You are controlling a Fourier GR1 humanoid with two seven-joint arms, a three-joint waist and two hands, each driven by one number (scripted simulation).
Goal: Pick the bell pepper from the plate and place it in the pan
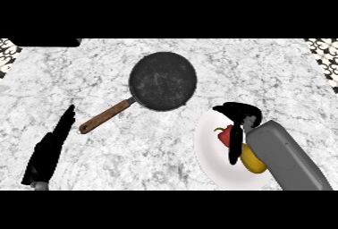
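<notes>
The black pan [163,80] with a brown wooden handle [104,116] lies at the counter's middle, handle pointing to the lower left. At the right stands a white plate [210,156] with the red and yellow bell pepper [225,135] lying on it. My right hand [241,115] hovers over the plate's far side. Its fingers bend above the pepper, apart from it, and its thumb [234,151] reaches down across the pepper's middle. The forearm hides the plate's right part. My left hand [48,150] rests open at the lower left, fingers straight.
The grey marble counter [145,152] stretches between the pan and the plate. A dark object [43,42] sits at the far left edge, and patterned tiles [325,49] show at the upper corners.
</notes>
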